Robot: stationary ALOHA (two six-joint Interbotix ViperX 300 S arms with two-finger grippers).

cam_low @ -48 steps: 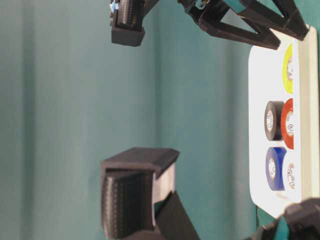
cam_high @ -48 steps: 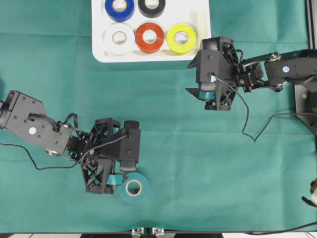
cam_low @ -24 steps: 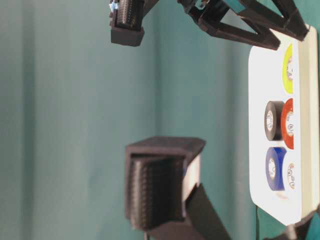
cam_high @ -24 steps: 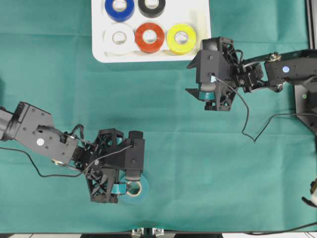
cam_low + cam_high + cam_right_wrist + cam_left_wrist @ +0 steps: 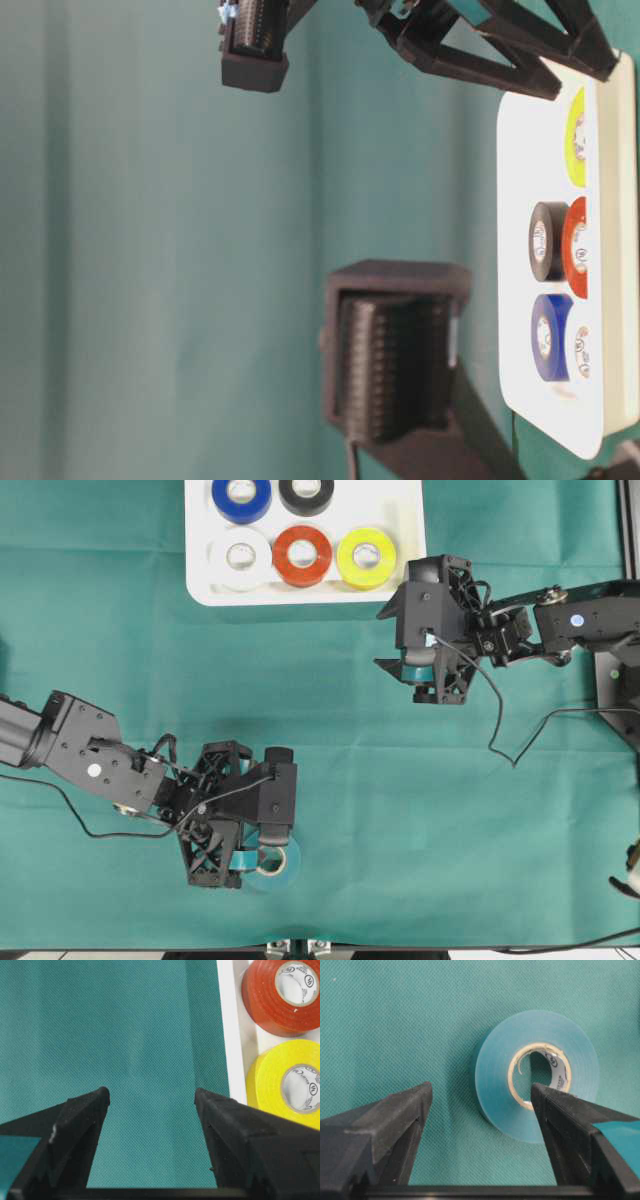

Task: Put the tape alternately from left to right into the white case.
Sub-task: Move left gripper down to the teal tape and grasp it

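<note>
Overhead, the white case (image 5: 410, 575) at the far edge of the green cloth (image 5: 330, 680) holds the blue, black, white, red-orange and yellow rolls, while the left gripper (image 5: 243, 858) partly covers the teal roll (image 5: 278, 862) near the front edge. Left wrist view: jaws spread wide, gripping nothing, one finger (image 5: 557, 1120) seemingly over the roll's core. Right wrist view: the right gripper (image 5: 152, 1097) gapes empty over cloth, beside the case.

a teal-green cloth (image 5: 330, 680) covers the whole table, evenly lit
</note>
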